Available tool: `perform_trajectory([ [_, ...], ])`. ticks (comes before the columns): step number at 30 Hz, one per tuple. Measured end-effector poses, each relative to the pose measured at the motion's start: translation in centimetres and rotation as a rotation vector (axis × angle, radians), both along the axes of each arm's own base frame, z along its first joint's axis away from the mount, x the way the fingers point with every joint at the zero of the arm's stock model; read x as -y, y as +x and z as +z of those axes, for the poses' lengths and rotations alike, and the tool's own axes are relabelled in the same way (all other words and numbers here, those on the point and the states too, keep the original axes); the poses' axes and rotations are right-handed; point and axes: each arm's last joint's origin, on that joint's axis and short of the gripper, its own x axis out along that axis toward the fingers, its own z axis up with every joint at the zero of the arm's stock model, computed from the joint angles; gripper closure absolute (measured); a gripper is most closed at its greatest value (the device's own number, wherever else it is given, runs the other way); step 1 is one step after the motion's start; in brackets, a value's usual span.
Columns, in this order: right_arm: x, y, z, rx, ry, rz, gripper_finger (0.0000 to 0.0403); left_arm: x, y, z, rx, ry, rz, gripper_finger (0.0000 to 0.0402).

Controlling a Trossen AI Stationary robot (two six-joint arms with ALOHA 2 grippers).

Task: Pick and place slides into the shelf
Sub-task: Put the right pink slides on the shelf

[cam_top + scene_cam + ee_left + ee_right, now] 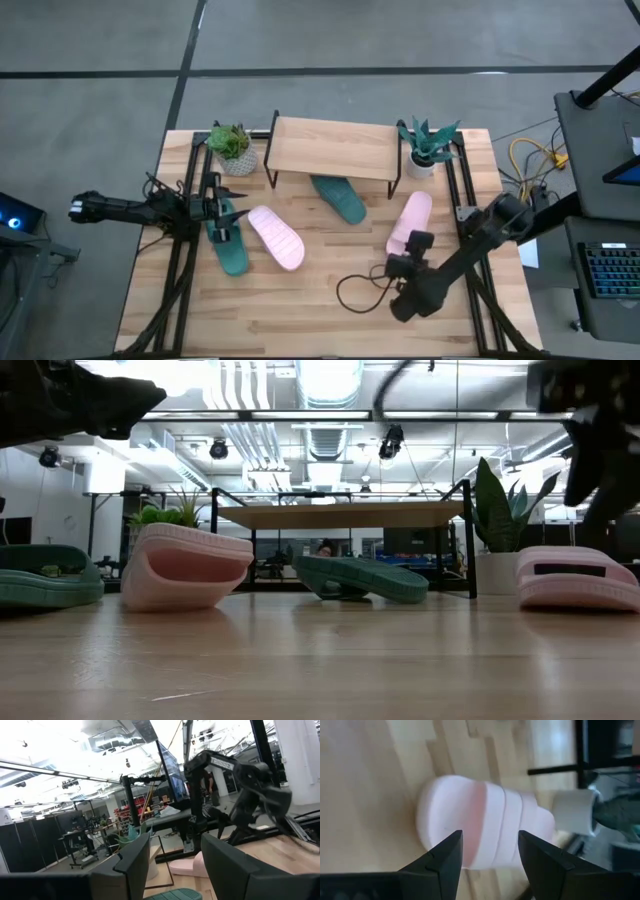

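From above, I am holding the right gripper [408,268] just near of the right-hand pink slide [410,222], and the left gripper [212,205] is hanging over the left green slide [228,240]. A second pink slide [276,237] is lying beside it, and the other green slide [339,197] is sitting half under the shelf [333,147], which is otherwise holding nothing.

At surface level, the shelf [340,515] is standing far back over that green slide [360,577].

From the left wrist, its fingers [132,865] are standing partly spread, empty.

From the right wrist, the fingers [451,855] are partly spread, framing the pink slide [480,827]; I am judging that straddling the ribbed strap squarely before closing will grip best.
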Motion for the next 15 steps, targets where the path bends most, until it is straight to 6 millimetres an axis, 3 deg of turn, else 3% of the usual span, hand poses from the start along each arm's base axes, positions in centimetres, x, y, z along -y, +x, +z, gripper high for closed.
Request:
perform_trajectory([
  [5, 0.0, 0.0, -1.9, -0.018, -0.047, -0.041, 0.0220, 0.0, 0.0, 0.0, 0.001, 0.000, 0.000, 0.0237],
  [15, 0.4, -0.4, -3.2, -0.002, -0.091, -0.073, 0.0220, 0.0, 0.0, 0.0, 0.001, 0.000, 0.000, 0.0237],
])
